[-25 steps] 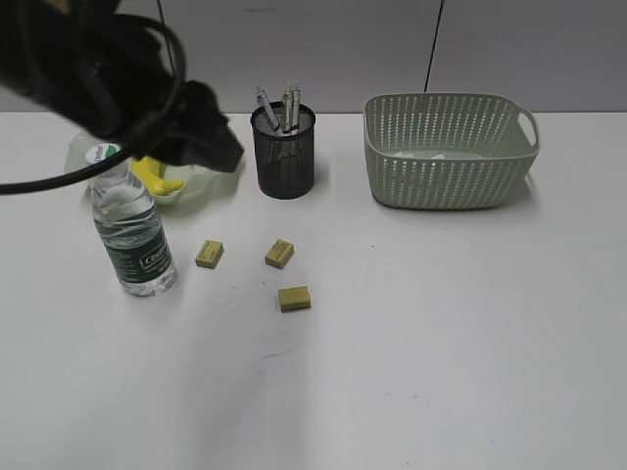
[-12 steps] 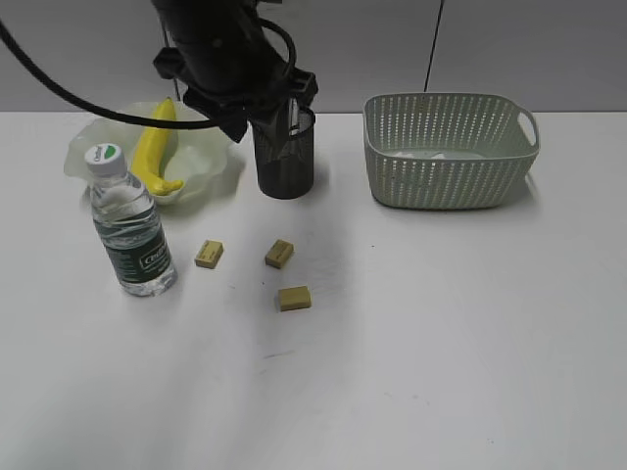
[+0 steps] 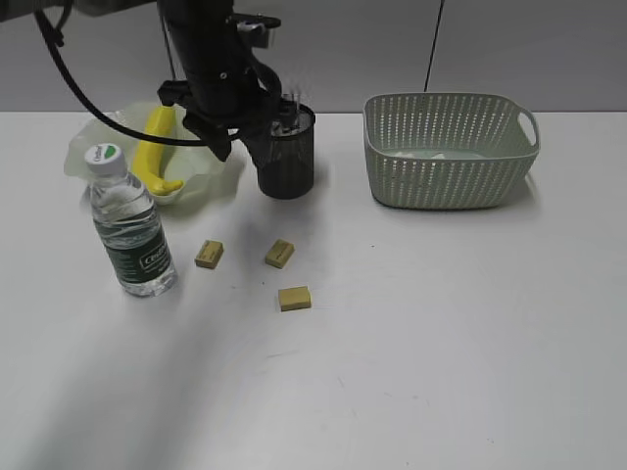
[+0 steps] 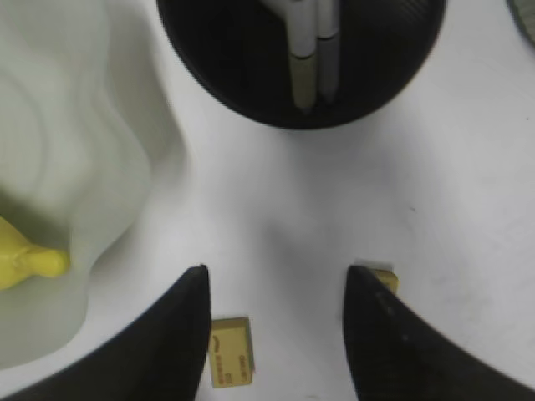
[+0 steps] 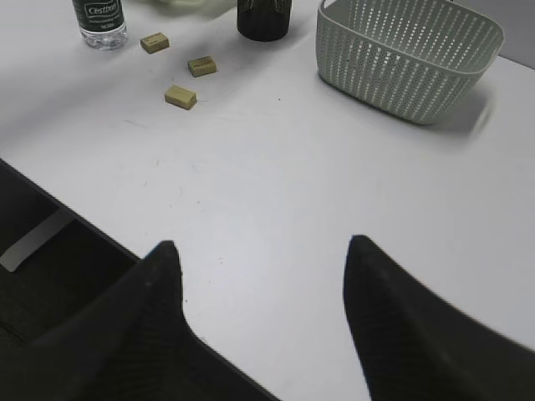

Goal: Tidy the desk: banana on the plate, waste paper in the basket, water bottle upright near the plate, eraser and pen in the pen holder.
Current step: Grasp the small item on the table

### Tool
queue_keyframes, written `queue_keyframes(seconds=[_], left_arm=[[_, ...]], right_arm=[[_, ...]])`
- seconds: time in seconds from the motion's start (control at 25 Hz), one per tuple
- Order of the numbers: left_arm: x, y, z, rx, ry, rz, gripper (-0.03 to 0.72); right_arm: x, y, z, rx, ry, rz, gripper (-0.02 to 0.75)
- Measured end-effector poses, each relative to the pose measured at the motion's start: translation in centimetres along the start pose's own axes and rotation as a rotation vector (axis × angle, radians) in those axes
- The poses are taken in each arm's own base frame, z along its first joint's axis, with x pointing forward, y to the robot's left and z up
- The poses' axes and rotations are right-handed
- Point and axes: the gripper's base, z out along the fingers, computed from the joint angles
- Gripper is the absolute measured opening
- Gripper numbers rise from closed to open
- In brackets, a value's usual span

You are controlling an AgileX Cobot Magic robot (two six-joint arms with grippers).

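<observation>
The banana [image 3: 157, 147] lies in the pale green plate [image 3: 211, 174]; its tip [image 4: 29, 261] shows in the left wrist view. The water bottle [image 3: 132, 235] stands upright in front of the plate. Pens [image 3: 292, 100] stand in the black mesh pen holder [image 3: 289, 162]. Three yellow erasers [image 3: 209, 255] [image 3: 279, 254] [image 3: 294, 298] lie on the desk. My left gripper [image 3: 240, 147] hangs open and empty between plate and pen holder [image 4: 301, 58], above two erasers [image 4: 230, 363] [image 4: 384, 278]. My right gripper [image 5: 263, 246] is open and empty. I cannot make out the waste paper.
The sage green basket [image 3: 451, 152] stands at the back right, also in the right wrist view [image 5: 410, 58]. The right gripper hovers near the desk's front edge [image 5: 100, 230], far from the erasers [image 5: 180, 97] and bottle [image 5: 100, 21].
The left arm has swung from over the plate and bottle rightward to the pen holder, uncovering the banana and plate. Nothing on the desk has moved.
</observation>
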Motion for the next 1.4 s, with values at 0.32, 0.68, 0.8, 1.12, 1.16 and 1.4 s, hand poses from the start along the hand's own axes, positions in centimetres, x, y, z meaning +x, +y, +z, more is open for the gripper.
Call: queue_keyframes(seconds=[0.32,0.68,0.8,1.12,1.16,1.4], left_arm=[[-0.2,2.9,3.4,-0.009,0.068,-0.067,0.389],[-0.1,2.3,3.4,0.041,0.08,-0.085,0.389],[0.1,2.2,3.4,0.047,0.085,-0.088,0.389],[1.3,2.3,3.4,0.035,0.127,-0.084,0.389],[1.6,2.1,3.7,0.033,0.141,-0.08,0.389],[2.7,1.1,4.7,-0.008,0.181,-0.031,0.389]], right_arm=[[0.0,0.0,0.0,0.0,0.0,0.0,0.486],[0.0,0.0,0.0,0.0,-0.001,0.001,0.486],[0.0,0.0,0.0,0.0,-0.001,0.001,0.486],[0.0,0.0,0.0,0.0,-0.001,0.002,0.485],[0.0,0.0,0.0,0.0,-0.001,0.002,0.485],[0.0,0.0,0.0,0.0,-0.001,0.002,0.485]])
